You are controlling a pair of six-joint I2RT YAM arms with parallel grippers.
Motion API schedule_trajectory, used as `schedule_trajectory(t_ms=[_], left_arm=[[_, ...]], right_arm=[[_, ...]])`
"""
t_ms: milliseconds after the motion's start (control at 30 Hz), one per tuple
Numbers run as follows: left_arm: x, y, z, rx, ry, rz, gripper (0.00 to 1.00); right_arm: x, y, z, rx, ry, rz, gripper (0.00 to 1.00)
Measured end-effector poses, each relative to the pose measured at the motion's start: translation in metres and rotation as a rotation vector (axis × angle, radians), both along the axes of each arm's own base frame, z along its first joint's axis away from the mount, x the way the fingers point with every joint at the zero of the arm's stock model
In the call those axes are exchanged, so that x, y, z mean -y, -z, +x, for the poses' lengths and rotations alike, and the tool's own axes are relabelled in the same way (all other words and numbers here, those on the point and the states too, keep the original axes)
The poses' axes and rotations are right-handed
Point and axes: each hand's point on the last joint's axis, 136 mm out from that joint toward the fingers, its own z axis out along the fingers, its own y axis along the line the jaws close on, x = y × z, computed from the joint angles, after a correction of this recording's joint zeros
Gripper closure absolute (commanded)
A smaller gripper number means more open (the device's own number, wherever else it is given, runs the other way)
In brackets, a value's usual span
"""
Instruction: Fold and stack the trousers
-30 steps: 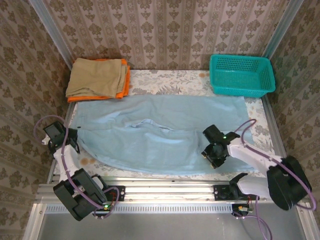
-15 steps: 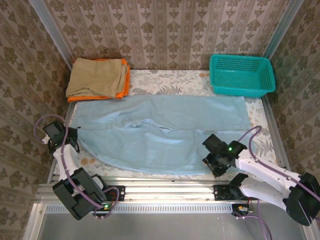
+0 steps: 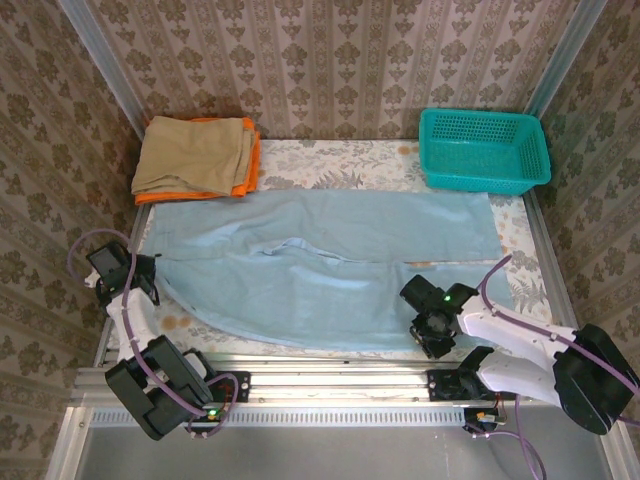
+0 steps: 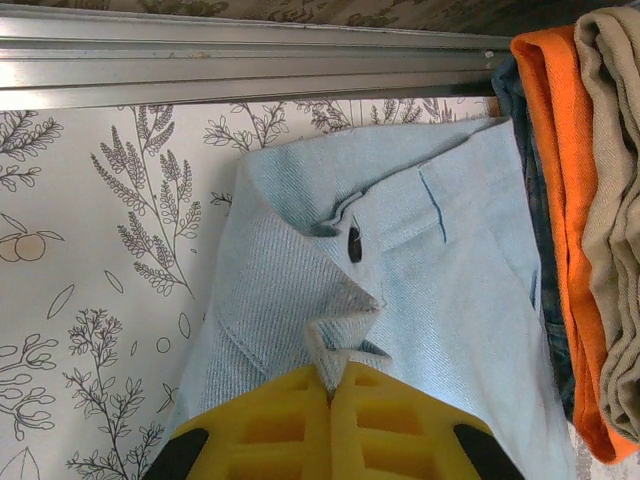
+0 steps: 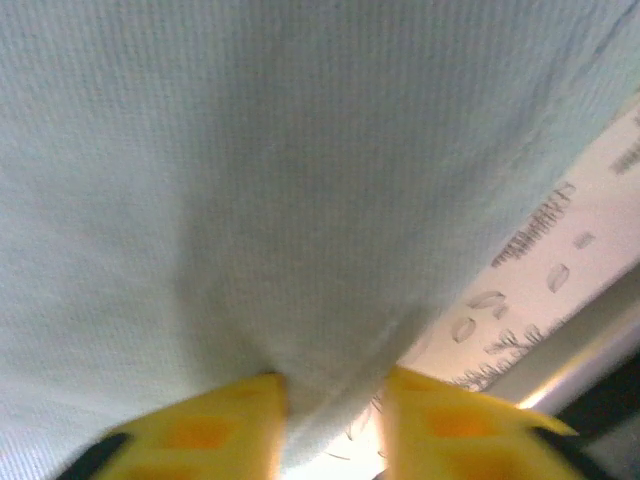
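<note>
Top view: pale-blue trousers flat on tabletop, long axis left-right, waist leftward; left wrist view: left claw together, clamped on twill waistband corner; right wrist view: right claw straddles soft hem, fingers slightly apart; grip cannot be told.

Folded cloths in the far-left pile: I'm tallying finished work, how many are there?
2 clearly: a tan cloth lying on an orange cloth. A dark blue edge beside the orange may be a hidden third.

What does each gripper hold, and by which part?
The left gripper pinches the trousers at the waistband corner; the right gripper straddles the near leg's edge, grip unclear.
</note>
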Motion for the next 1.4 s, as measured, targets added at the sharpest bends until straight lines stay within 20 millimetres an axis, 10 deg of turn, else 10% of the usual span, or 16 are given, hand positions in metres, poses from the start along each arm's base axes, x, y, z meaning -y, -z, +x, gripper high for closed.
schedule_trajectory(t_ms=[467, 700, 1000, 1400], left_arm=[[0.007, -0.022, 0.001, 0.024, 0.027, -0.018, 1.0], [0.008, -0.073, 0.012, 0.086, 0.054, 0.011, 1.0], [0.006, -0.142, 0.059, 0.16, 0.114, 0.1, 1.0], [-0.008, -0.115, 0.131, 0.021, 0.179, 0.154, 1.0]], right_arm=[[0.021, -0.041, 0.029, 0.181, -0.013, 0.032, 1.0], [0.035, -0.1, 0.095, 0.325, -0.082, 0.03, 1.0], [0.048, -0.121, 0.193, 0.402, -0.182, 0.054, 1.0], [0.047, -0.119, 0.314, 0.502, -0.308, 0.099, 0.99]])
